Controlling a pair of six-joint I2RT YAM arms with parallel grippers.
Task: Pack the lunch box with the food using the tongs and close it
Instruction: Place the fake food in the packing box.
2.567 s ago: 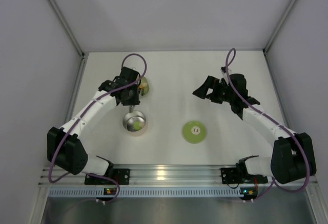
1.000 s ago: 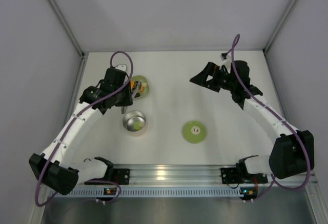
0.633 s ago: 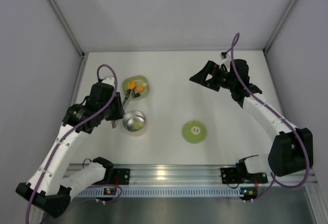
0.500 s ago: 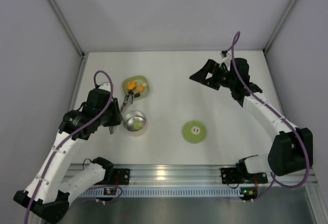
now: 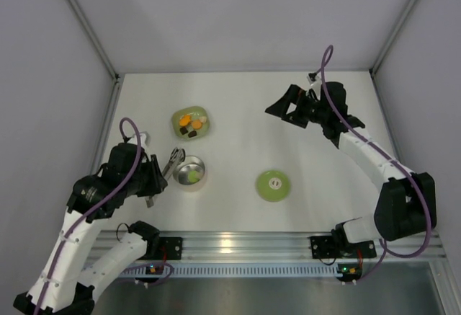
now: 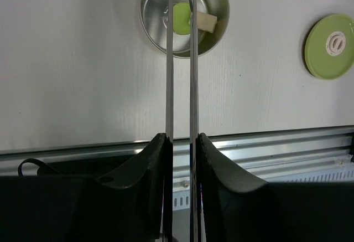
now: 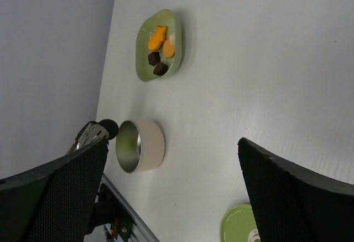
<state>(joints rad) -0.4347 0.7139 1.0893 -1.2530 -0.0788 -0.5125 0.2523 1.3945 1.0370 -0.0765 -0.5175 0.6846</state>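
The left wrist view shows thin grey metal tongs [image 6: 169, 76], pinched in the left gripper [image 6: 181, 138], reaching the round steel lunch box [image 6: 151, 16]; the right gripper [image 7: 172, 144] is wide open.

The left wrist view's top edge cuts off both tips of the tongs [image 6: 170, 59] and the far rim of the lunch box [image 6: 155, 23], 1 of the 2 tong arms covers part of a pale piece [image 6: 206, 21] inside, perhaps food, and the right wrist view's bottom edge crops the lid [image 7: 235, 225].
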